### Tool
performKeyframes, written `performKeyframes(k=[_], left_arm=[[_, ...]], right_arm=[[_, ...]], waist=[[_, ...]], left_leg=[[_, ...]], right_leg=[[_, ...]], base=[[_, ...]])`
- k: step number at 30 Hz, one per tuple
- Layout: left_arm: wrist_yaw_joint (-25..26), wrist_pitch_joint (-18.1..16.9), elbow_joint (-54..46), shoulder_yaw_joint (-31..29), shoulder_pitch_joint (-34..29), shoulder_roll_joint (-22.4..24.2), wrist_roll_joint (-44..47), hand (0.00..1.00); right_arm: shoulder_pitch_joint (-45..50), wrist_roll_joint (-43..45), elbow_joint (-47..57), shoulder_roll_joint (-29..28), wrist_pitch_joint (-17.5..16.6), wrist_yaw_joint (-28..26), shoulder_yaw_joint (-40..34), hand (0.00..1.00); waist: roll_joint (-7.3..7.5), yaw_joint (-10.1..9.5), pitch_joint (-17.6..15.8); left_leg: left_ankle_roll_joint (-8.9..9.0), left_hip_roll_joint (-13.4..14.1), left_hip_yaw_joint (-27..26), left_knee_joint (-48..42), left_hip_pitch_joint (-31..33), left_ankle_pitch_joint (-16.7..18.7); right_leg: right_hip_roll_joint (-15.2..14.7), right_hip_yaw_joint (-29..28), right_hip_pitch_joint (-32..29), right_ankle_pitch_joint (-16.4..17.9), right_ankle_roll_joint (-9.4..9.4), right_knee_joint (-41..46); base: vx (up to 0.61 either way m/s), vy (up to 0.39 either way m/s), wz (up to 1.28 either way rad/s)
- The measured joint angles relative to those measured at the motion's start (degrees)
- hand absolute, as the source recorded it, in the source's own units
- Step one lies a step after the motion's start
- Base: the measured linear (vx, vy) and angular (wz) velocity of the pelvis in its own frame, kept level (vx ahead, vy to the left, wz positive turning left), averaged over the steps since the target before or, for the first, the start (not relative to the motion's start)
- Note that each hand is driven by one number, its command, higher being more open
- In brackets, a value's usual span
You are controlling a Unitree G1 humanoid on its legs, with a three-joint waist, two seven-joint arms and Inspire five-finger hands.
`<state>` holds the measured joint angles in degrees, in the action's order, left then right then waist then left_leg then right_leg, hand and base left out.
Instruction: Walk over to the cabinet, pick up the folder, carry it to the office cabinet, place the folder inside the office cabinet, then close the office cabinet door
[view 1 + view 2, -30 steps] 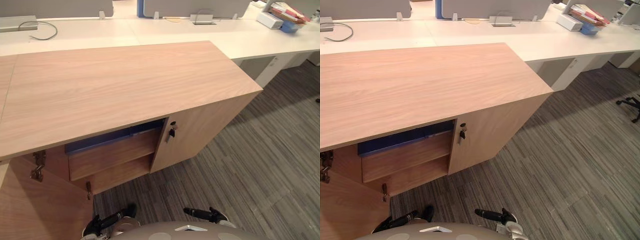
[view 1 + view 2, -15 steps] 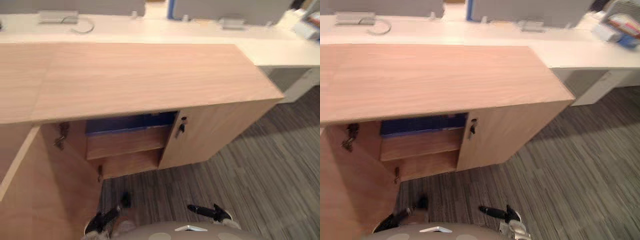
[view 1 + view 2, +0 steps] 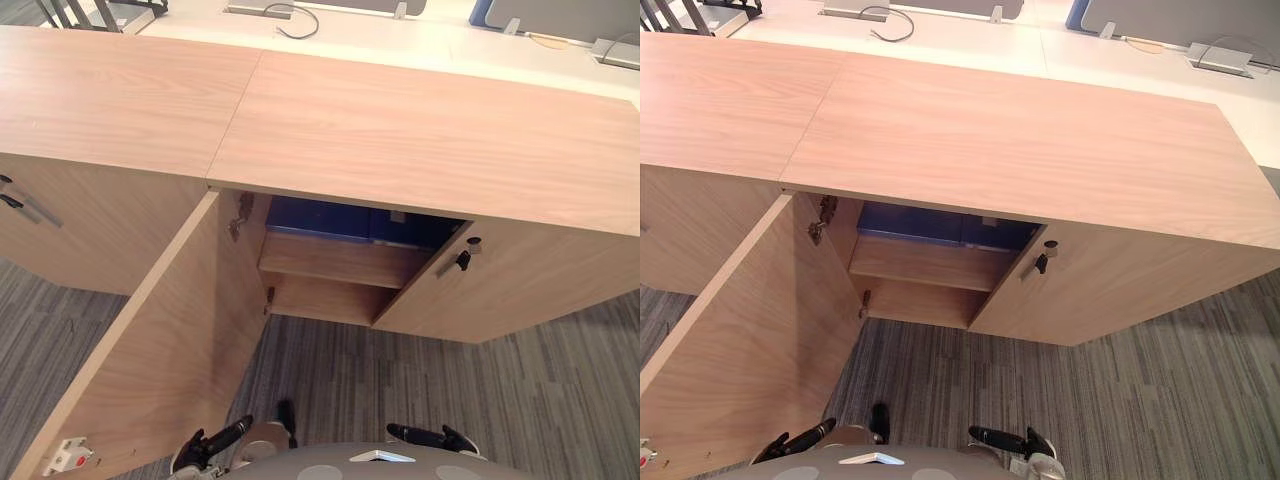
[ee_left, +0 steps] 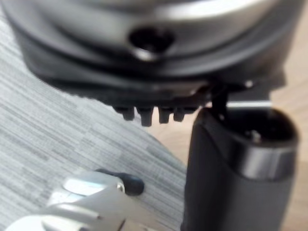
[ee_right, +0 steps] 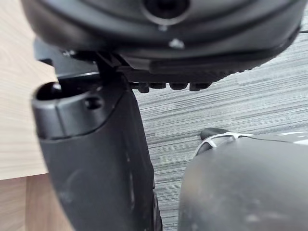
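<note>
**Folder (image 3: 328,221) shelved, door (image 3: 165,350) standing open**

Left eye view: the blue folder lay flat on the upper shelf (image 3: 335,262) inside the office cabinet (image 3: 430,140), well ahead of both hands and above them. The left hand (image 3: 214,446) hung low, just beside the bottom edge of the open door, which stood swung out towards it. The right hand (image 3: 428,436) hung well apart from that door. Ahead of it was the shut door (image 3: 520,290) with a key (image 3: 462,261) in its lock.

Right eye view: the folder's near edge showed as a dark blue strip under the cabinet top, with neither hand touching it.

Left wrist view: the left hand's thumb stood out beside a short row of fingers that looked relaxed, with nothing between them. Grey carpet (image 4: 57,134) lay beyond.

Right wrist view: the right hand looked the same, loose and empty, with carpet past its fingers.

The folder was probably light, stiff and flat, and its smooth cover might slip. If it needed shifting, the near long edge, pinched between thumb and fingers, seemed the best hold. With the folder in place, the step left appeared to be the door. It was a stiff hinged panel, best pushed with flat fingers on its outer face near the free edge, far from the hinges (image 3: 240,215).
</note>
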<state>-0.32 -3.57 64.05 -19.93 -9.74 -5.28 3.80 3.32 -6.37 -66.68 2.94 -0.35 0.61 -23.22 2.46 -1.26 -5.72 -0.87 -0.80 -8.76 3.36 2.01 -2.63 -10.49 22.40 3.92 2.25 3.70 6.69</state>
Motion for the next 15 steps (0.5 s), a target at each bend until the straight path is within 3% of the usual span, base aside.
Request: performKeyframes(k=[10,13,14,15], left_arm=[[-0.3,-0.1,0.6,1.0,0.0,0.3,-0.1,1.0],[-0.4,-0.1,0.6,1.0,0.1,0.1,-0.1,1.0],[-0.5,-0.1,0.6,1.1,0.3,-0.2,-0.1,1.0],[-0.5,-0.1,0.5,1.2,0.4,-0.2,-0.1,1.0]], right_arm=[[0.5,0.1,0.7,-0.3,0.0,0.2,-1.0,1.0],[0.7,0.0,1.4,-0.6,0.1,0.2,-0.9,1.0],[0.7,0.0,1.4,-0.9,0.3,0.2,-0.9,1.0],[0.7,0.0,1.6,-0.8,0.5,0.2,-0.9,1.0]], waist=[[-0.79,0.14,-0.3],[-0.27,0.01,-0.7],[0.83,0.14,-0.8],[0.71,0.38,-1.0]], left_leg=[[-0.04,-0.7,-1.4,1.9,-2.6,-1.3],[-0.14,-1.4,-2.0,1.8,-2.4,-1.3],[-0.44,-2.7,-1.8,1.8,-2.4,-1.7],[-0.41,-2.8,-1.3,1.8,-2.3,-1.8]], right_leg=[[-0.5,-0.8,1.6,-0.1,0.07,-1.1],[-1.2,-0.5,1.4,2.1,0.15,-1.3],[-2.5,-0.3,1.0,4.3,3.21,-0.6],[-2.9,-0.2,0.5,5.2,3.21,0.7]], base=[[-0.08,0.022,-0.09],[-0.1,0.0,-0.16],[-0.11,0.009,-0.04],[-0.1,0.025,0.21]])
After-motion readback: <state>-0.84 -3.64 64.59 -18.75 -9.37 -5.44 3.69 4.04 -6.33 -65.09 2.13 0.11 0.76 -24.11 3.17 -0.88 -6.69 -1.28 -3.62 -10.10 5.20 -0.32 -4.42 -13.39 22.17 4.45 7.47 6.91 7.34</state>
